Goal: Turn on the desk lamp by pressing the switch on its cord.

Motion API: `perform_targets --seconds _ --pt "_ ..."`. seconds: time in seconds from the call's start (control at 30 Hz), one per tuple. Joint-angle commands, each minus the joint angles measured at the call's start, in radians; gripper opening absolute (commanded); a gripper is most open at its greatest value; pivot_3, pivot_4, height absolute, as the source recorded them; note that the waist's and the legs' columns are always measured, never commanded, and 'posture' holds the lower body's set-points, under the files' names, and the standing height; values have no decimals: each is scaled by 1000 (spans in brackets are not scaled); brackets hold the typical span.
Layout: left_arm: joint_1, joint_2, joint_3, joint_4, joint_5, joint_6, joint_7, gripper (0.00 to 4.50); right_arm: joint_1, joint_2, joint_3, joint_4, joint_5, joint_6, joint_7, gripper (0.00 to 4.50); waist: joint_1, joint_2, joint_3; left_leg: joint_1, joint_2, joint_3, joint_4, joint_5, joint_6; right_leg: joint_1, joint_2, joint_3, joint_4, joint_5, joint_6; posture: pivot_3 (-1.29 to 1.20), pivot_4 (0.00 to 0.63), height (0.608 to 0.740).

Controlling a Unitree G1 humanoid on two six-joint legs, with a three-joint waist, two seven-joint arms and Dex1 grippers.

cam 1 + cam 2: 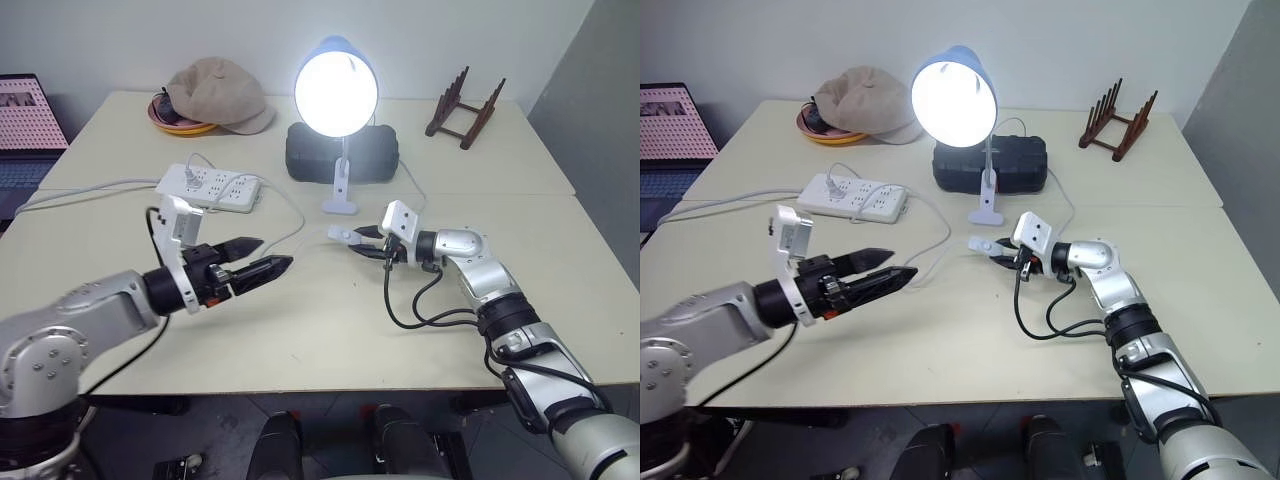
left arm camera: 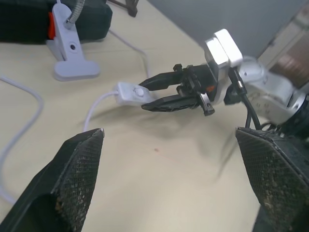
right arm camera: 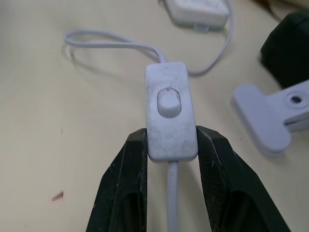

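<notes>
Lamp lit, bulb glowing bright, shade facing fwd; clip base sits on bench just in front of a black box. Cord runs from base area across bench to the switch, which lies near the base, a bit in front of it.

R gripper: fingers pinching the switch on its two long sides at the near end, rocker button facing up and uncovered. In the L wrist view the R gripper's finger tips bracket the switch, one above and one below.

L gripper: well apart from switch, over bare bench to the left, pointing toward the R gripper. Fingers spread wide, holding nothing.

Power strip behind L gripper, w/ a plug in it and its cable trailing off to the left. Cap on a dish at back left, wooden rack back right, laptop at far left edge.
</notes>
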Motion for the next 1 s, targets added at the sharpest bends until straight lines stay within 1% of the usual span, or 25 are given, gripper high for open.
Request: perform_targets --seconds 0.03,0.1,0.17,0.2,0.27,0.33,0.37,0.43,0.53,0.57,0.7,0.77,0.9,1.0 --pt "0 68 -34 -11 167 -126 -117 4480 -48 20 14 110 -40 -43 4 1066 0 0 0 0 0 0 -1 0 0 0 0 0 0 0 0 0 150 740" --pt "2 70 -40 -2 191 -145 -145 4480 -58 25 12 139 -48 -62 9 1066 -1 0 0 0 0 0 -1 0 0 -1 0 0 0 0 -1 0 150 740" --pt "-4 83 -62 29 242 -173 -183 4500 -50 28 2 123 -25 -53 51 1766 -2 0 0 0 1 1 -1 0 0 -1 0 0 0 0 0 0 150 740" --pt "-6 92 -74 43 272 -188 -201 4500 -44 25 -9 105 -8 -43 72 1915 -2 0 0 0 1 0 -1 0 0 -1 0 0 0 0 0 0 150 740" --pt "-10 92 -81 63 303 -203 -220 4500 -31 14 -24 59 18 -21 104 2446 -2 0 0 0 1 0 -1 0 0 -1 1 0 1 0 0 0 150 740" --pt "-14 91 -81 80 326 -213 -233 4500 -15 -1 -38 0 37 5 123 2909 -2 0 0 0 1 0 -1 0 0 -2 1 0 2 0 0 0 150 740" --pt "-14 92 -81 87 337 -218 -240 4500 -6 -7 -45 -30 45 19 128 3039 -1 1 0 0 1 0 -1 0 0 -2 1 0 2 0 0 0 150 740" --pt "-23 88 -83 101 358 -222 -246 4500 16 -25 -57 -100 63 57 148 3564 -1 1 1 -1 1 0 -1 0 0 -2 0 0 2 1 3 0 150 740" --pt "-33 105 -97 152 393 -239 -299 4500 116 -132 -111 -406 162 225 220 4226 6 2 1 -1 1 0 -1 0 0 -2 0 -1 2 2 4 0 150 740" --pt "-36 107 -98 165 401 -243 -312 4500 139 -158 -122 -476 183 265 231 4432 10 3 2 -2 1 0 -1 0 0 -2 0 -1 2 2 4 0 150 740" --pt "-80 120 -105 261 449 -278 -367 4500 205 -254 -161 -670 258 399 254 4432 12 3 2 -2 1 0 -1 0 0 -3 0 -1 2 1 4 0 150 740" --pt "-94 125 -108 294 470 -295 -389 4500 220 -281 -178 -715 270 421 243 4432 8 3 2 -1 1 0 -1 0 0 -4 1 -1 3 -2 0 0 150 740" --pt "-111 144 -114 365 516 -336 -445 4500 252 -372 -235 -797 326 503 255 4432 5 3 2 -1 1 1 -1 0 0 -4 0 0 4 -2 0 0 150 740" --pt "-121 138 -117 395 538 -362 -466 4500 270 -396 -250 -812 335 517 231 4432 5 3 2 -2 1 2 -1 0 0 -4 0 0 4 -2 0 0 150 740"
